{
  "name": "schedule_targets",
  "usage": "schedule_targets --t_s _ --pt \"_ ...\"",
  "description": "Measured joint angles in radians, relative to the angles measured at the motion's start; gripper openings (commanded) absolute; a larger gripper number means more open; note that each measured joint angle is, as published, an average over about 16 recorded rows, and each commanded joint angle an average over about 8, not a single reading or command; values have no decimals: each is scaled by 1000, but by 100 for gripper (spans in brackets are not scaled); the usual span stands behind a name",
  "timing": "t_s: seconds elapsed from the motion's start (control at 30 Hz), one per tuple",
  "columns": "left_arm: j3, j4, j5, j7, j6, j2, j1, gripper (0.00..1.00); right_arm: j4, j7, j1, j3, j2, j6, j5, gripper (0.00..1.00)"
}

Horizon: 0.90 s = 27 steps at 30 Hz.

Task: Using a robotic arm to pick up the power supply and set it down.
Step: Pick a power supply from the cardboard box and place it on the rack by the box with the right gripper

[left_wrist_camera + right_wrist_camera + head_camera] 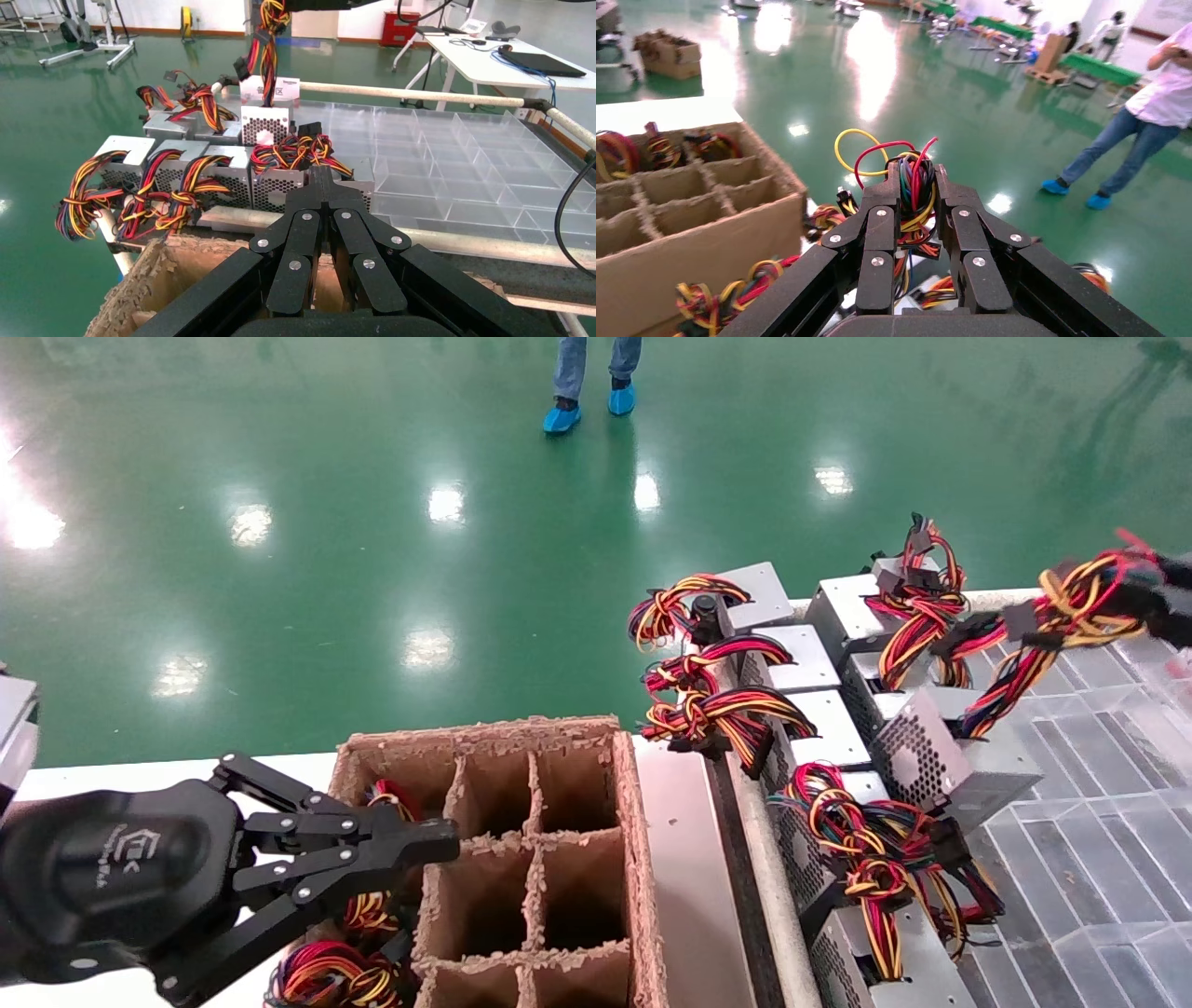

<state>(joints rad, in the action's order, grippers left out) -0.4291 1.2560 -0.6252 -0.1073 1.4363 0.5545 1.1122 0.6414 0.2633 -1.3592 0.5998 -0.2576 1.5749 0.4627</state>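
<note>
My right gripper [914, 175] is shut on the red, yellow and black wire bundle [912, 193] of one power supply. In the head view this gripper [1141, 589] sits at the far right edge, with the wires [1052, 617] stretched down to the silver power supply [959, 747]. The box hangs tilted over the clear tray, grille facing left. The left wrist view shows the same power supply [269, 105] under its raised wires. My left gripper [438, 845] is shut with nothing in it, above the cardboard box, its fingertips [318, 184] pressed together.
A brown cardboard box with dividers [633, 822] stands in front of me, with wire bundles [345, 971] in its left cells. Several more power supplies [801, 658] line the clear compartment tray [1117, 822]. A metal rail [689, 859] runs between them. A person [587, 402] stands on the green floor.
</note>
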Motion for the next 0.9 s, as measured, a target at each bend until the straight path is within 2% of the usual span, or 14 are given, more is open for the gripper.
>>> schedule_targets --t_s 0.33,0.9 --pt "0 0 0 0 0 0 0 0 32 -22 21 28 66 8 -22 0" --pt "0 0 0 0 0 0 0 0 51 3 96 68 149 6 -98 0"
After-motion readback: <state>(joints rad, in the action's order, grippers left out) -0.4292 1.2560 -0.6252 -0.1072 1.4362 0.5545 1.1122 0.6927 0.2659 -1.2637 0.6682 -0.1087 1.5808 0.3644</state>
